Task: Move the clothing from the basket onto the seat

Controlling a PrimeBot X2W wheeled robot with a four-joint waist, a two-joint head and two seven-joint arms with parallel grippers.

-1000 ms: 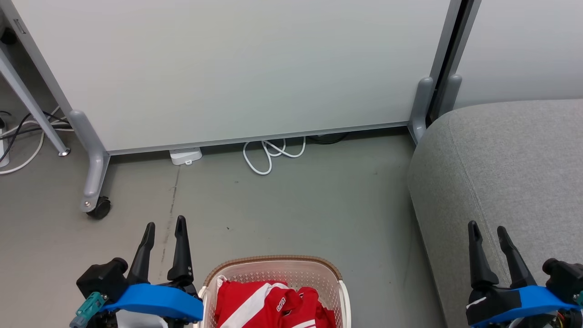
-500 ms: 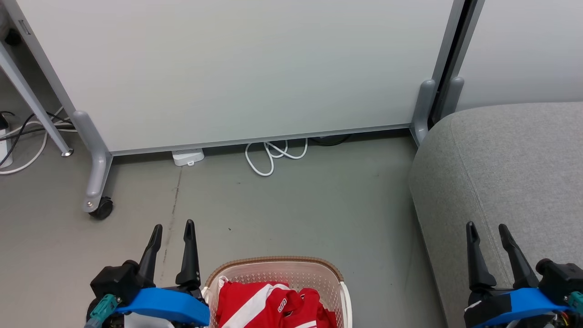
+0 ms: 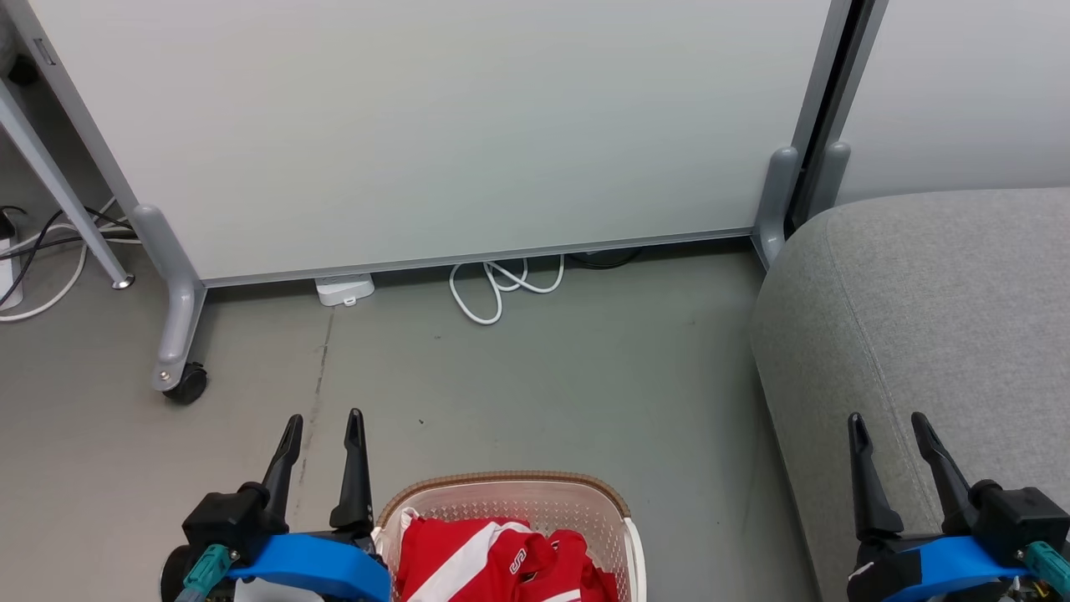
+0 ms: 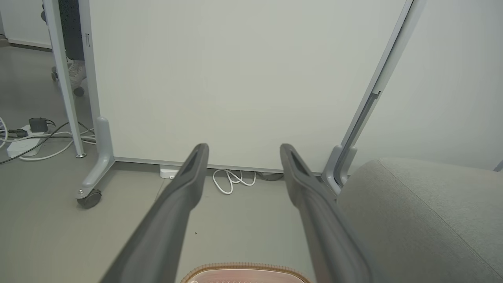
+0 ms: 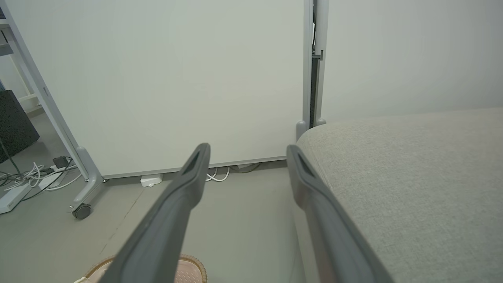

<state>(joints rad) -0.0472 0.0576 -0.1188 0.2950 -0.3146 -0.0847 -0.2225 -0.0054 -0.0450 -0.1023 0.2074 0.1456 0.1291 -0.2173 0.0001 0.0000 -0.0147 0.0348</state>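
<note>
Left gripper (image 3: 324,415) is keeping still near the basket (image 3: 501,479).
Both it and right gripper (image 3: 886,416) are standing fingers apart; one basket is holding red clothing (image 3: 485,552) beside one seat (image 3: 919,318).

basket (image 3: 501,479): one.
clothing (image 3: 552,560): one red heap with white stripes inside the basket; the number of pieces I cannot tell.
seat (image 3: 945,301): one, grey.
grippers: two, the left gripper (image 3: 324,415) and the right gripper (image 3: 886,416).
fingers (image 3: 353,468): two on each gripper, four together.
panels (image 3: 435,125): two, white, standing side by side.
panel feet (image 3: 171,322): three, grey.
caster (image 3: 185,386): one, under one foot.
cable loop (image 3: 500,283): one, white, on the floor.
box (image 3: 343,289): one, small and white, near the cable loop.
cables (image 3: 40,242) at far left: several, black and white; the exact number I cannot tell.
</note>
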